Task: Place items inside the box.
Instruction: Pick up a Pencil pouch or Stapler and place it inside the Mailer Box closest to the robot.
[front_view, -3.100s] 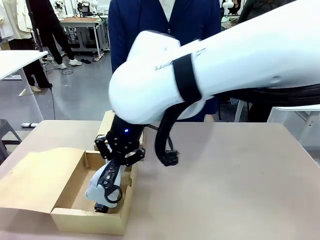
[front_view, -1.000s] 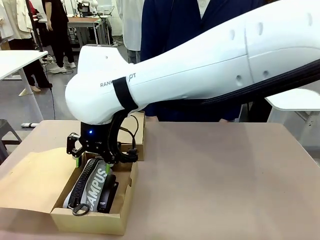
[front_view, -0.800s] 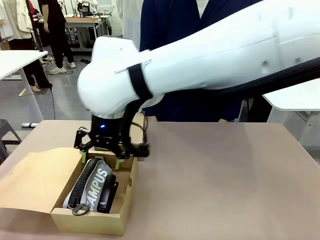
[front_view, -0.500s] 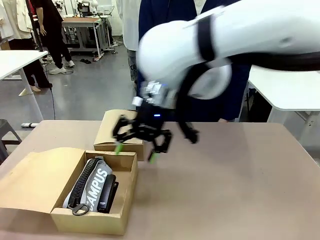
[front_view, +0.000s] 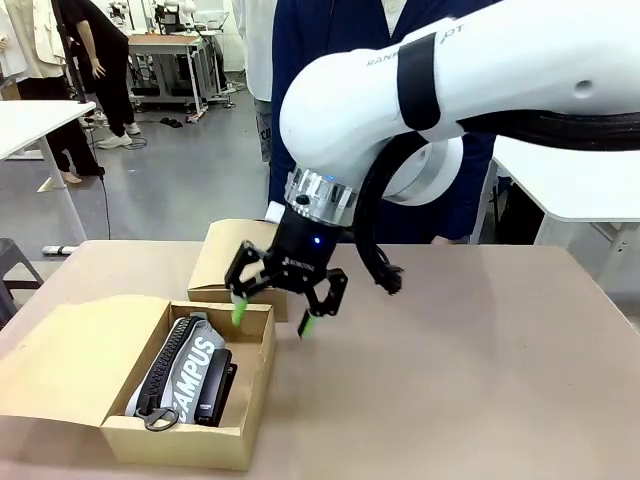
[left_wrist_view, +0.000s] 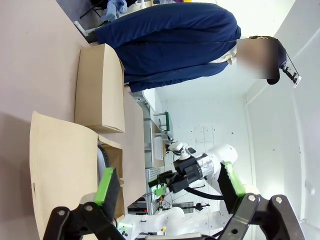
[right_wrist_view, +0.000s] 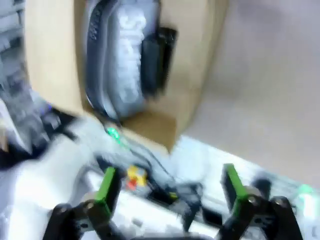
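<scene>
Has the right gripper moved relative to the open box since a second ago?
Yes. The right gripper, open and empty, was low over the far end of the open box; now it hangs higher and further to picture right, above the box's right wall.

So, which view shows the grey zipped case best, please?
Front view: the pale grey case with black zip lies sharp inside the cardboard box. Right wrist view blurs it; left wrist view catches a sliver.
</scene>
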